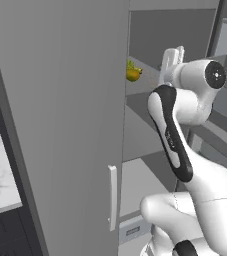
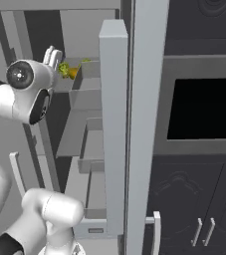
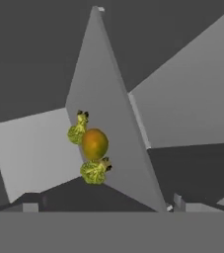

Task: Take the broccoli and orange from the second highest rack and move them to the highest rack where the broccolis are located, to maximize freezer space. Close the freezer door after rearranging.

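Note:
The orange [image 3: 94,143] lies on a flat grey shelf [image 1: 145,85] high in the freezer [image 1: 185,30], pressed between two broccolis [image 3: 77,131] [image 3: 94,171]. From the left base view the orange [image 1: 133,75] and a floret [image 1: 131,65] peek out past the door's edge. In the right base view a floret [image 2: 63,68], the orange [image 2: 73,72] and another floret [image 2: 86,61] sit in a row. My gripper [image 3: 103,205] is open, with nothing between its fingers. It hovers short of the group, at shelf height [image 1: 172,56] [image 2: 54,54].
A closed door [image 1: 60,125] stands at the left, its pale bar handle [image 1: 113,197] low down. Lower shelves [image 2: 89,134] step out below the group. Another grey door panel [image 2: 149,124] stands edge-on at the right, beside dark cabinets and a black oven front [image 2: 204,109].

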Robot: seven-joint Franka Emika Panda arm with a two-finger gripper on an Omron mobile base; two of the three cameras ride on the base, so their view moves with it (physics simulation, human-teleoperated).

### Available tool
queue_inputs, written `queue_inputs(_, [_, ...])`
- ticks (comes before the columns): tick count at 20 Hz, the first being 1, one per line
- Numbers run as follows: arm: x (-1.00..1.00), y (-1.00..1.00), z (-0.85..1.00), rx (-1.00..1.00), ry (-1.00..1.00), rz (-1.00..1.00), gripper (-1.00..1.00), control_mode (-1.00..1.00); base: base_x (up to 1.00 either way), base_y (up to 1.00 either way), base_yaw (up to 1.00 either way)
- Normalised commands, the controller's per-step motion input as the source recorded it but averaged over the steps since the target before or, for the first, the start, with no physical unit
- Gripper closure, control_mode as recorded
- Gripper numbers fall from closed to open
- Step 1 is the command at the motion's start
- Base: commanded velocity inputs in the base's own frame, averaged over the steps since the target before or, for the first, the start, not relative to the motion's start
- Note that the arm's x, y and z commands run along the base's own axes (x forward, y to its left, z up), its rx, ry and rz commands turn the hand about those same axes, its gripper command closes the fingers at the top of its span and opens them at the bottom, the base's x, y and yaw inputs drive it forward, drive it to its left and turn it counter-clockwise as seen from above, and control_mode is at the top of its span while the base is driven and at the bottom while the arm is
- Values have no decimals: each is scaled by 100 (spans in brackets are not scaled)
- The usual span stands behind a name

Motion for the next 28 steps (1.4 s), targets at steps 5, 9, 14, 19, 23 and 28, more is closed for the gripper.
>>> queue_inputs(5, [-100, 0, 0, -20, 0, 0, -100, -100, 0, 0, 0])
queue_inputs(9, [-95, 0, 0, -9, 0, 0, -100, -100, 0, 0, 0])
queue_inputs(14, [-90, 0, -9, 0, 0, 0, -100, -100, 0, 0, 0])
queue_inputs(19, [-39, 1, -38, -7, 10, 0, -100, -100, 0, 0, 0])
queue_inputs(23, [0, 0, 0, 0, 0, 0, -100, 100, -97, 0, 0])
queue_inputs(28, [0, 0, 0, 0, 0, 0, -100, 100, -100, 0, -2])
